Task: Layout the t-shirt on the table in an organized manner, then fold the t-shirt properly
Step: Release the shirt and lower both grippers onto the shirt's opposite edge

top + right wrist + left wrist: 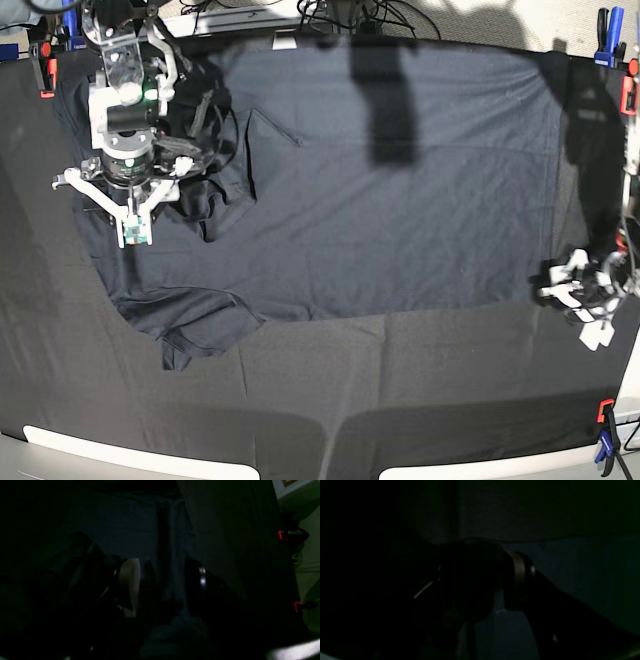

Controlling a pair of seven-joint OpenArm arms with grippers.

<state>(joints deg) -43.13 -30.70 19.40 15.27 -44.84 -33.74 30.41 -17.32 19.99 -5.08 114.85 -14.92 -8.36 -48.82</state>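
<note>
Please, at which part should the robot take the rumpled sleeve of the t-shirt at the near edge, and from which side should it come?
Probably at the sleeve's outer hem, where the cloth is bunched and lifted off the table, so fingers can pinch a fold. Come from above on the base view's left, where the right gripper hangs nearest, then draw it outward, since the t-shirt body already lies flat.

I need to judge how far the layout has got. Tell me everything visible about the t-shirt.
The t-shirt is dark navy-grey soft fabric, spread mostly flat across the table with light creases. One sleeve, at the base view's lower left, lies crumpled; the part nearest the right gripper is bunched. The left gripper sits at its opposite edge.
</note>
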